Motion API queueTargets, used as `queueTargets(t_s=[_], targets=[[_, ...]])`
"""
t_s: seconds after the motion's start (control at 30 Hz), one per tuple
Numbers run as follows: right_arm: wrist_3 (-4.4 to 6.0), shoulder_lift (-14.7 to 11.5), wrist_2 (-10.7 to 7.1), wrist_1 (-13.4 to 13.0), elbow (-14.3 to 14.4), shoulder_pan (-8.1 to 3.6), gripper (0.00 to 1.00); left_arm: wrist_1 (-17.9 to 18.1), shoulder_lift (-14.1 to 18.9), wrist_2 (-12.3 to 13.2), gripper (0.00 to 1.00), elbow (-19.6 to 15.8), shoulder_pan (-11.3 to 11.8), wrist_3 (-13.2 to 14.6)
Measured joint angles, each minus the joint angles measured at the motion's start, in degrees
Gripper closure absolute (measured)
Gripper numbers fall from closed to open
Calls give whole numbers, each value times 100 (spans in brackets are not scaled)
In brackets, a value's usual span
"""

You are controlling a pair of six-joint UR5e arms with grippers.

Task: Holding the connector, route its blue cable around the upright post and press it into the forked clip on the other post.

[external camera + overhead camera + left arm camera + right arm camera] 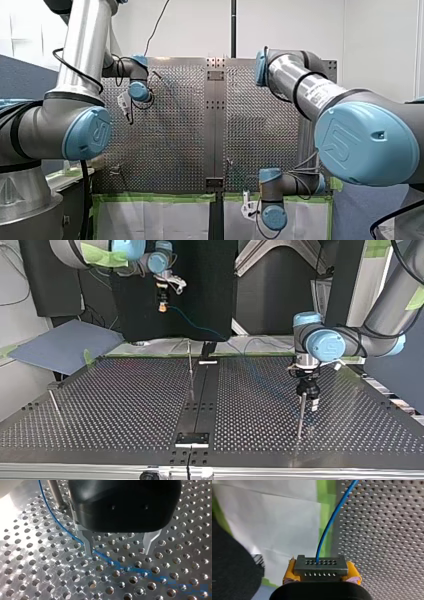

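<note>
In the right wrist view my right gripper (321, 573) is shut on the grey connector (320, 565), which sits between its yellow pads (289, 572). The blue cable (329, 522) leaves the connector and runs over the perforated plate. The top view shows that gripper (161, 304) held high beyond the table's far edge. My left gripper (118, 547) hangs open just above the plate. The cable (60, 525) runs past one metal finger (86, 545) and on across the holes. An upright post (56, 495) stands close beside it. In the top view my left gripper (306, 396) is right by a thin post (300, 415).
Another thin post (190, 371) stands near the table's middle strip and a third (54, 403) at the top view's left. Green tape and white sheeting (287, 517) border the plate beneath my right gripper. I cannot make out which post carries the forked clip.
</note>
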Motion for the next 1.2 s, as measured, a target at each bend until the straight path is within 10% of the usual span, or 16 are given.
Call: queueTargets(t_s=[0.63,1.2], targets=[[1,834,173,23,-49,-22,100,-8,0,4,0,-3,3,-2],[9,81,187,660,-48,-37,100,-16,0,4,0,-6,11,-9]])
